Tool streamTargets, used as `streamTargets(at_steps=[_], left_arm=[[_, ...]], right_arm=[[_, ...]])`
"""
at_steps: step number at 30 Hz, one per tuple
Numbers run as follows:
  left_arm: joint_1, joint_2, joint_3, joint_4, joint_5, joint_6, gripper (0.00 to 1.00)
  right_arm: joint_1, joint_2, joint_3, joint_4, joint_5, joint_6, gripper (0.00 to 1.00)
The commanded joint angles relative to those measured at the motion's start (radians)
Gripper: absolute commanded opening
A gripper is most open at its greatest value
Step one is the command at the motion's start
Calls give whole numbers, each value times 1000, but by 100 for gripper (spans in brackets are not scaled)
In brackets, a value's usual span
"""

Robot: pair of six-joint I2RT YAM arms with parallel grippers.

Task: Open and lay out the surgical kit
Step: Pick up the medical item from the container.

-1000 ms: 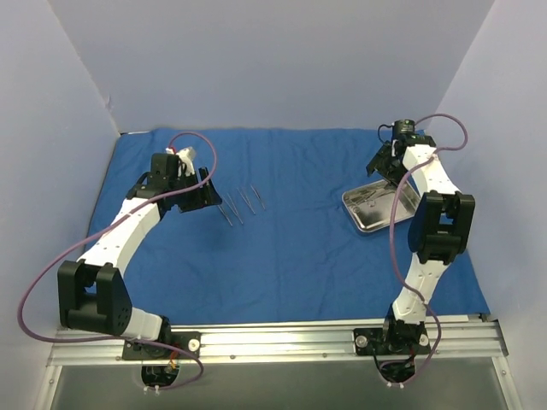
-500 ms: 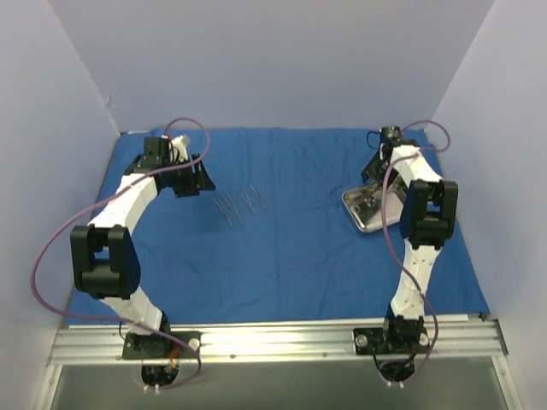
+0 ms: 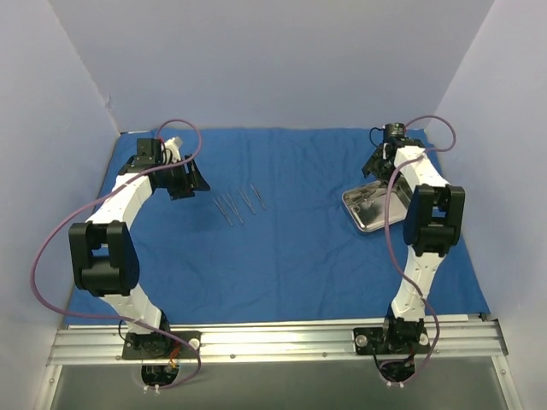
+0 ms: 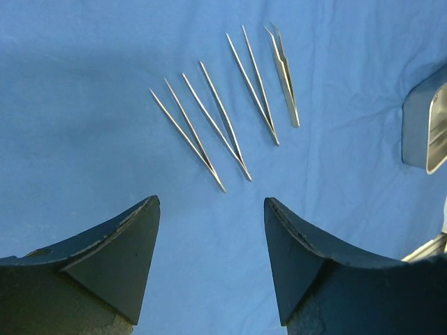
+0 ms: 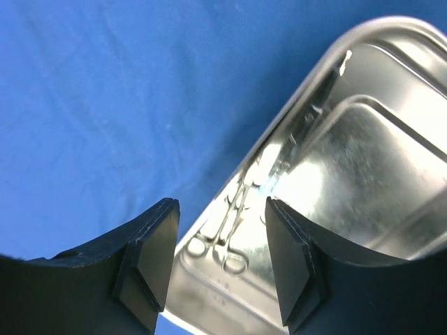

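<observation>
Left tool [image 4: 211, 202] open, empty, over blue cloth [image 3: 299, 256], near four tweezers [image 4: 269, 122] laid side by side. Right tool [image 5: 222, 206] open, empty, above steel tray [image 5: 391, 160]. Tray on cloth holds scissor-handled instruments [image 5: 237, 230] along one wall, count unclear.

Robotics lab test cell, plain pale enclosure walls [image 3: 282, 60], aluminium mounting rail [image 3: 282, 340]
</observation>
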Motion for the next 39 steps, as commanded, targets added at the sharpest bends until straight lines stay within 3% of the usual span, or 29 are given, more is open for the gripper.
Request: streamTargets(at_steps=[1, 5, 7, 10, 39], left_arm=[[4, -1, 6, 43, 38, -7, 70], [4, -1, -2, 47, 44, -11, 70], [5, -1, -2, 45, 50, -13, 70], [6, -11, -4, 43, 52, -10, 70], [62, -40, -39, 17, 58, -5, 70]], right_arm=[[1, -131, -53, -23, 11, 16, 52], [11, -160, -143, -4, -30, 39, 45], [19, -171, -182, 13, -33, 53, 35], [27, -171, -200, 36, -41, 60, 32], [33, -42, -231, 104, -41, 90, 38]])
